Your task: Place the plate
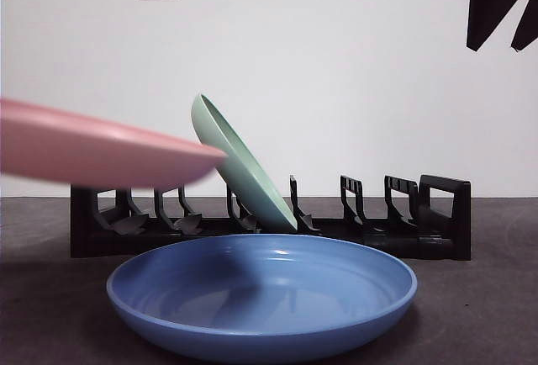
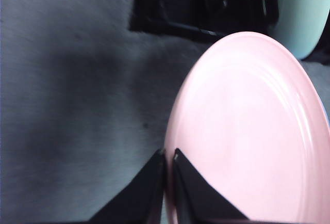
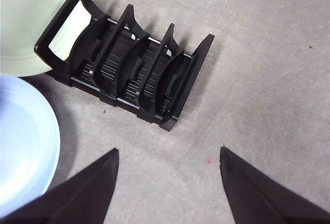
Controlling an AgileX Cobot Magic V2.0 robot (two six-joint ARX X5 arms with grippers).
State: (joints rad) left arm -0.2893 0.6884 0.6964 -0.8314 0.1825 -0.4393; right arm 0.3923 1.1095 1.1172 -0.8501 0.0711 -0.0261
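My left gripper (image 2: 169, 157) pinches the rim of the pink plate (image 1: 92, 148), carried nearly flat in the air in front of the rack's (image 1: 437, 214) left end. 1 green plate (image 1: 239, 163) already leans in a middle slot, the blue plate (image 1: 261, 298) waits on the table before it. Slotting mine remains; which slot, I probably can't tell. My right gripper (image 3: 167, 157) hangs wide, empty.

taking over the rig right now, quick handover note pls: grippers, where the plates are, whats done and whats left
Left gripper: jaws shut on the rim of the pink plate, held in the air, nearly flat, in front of the left part of the black dish rack.
Right gripper: jaws open, empty, waiting above the table, in front and to the right of the rack.
Done: green plate leans in a middle slot.
Left: slot the pink plate. The blue plate lies flat on the table in front of the rack.
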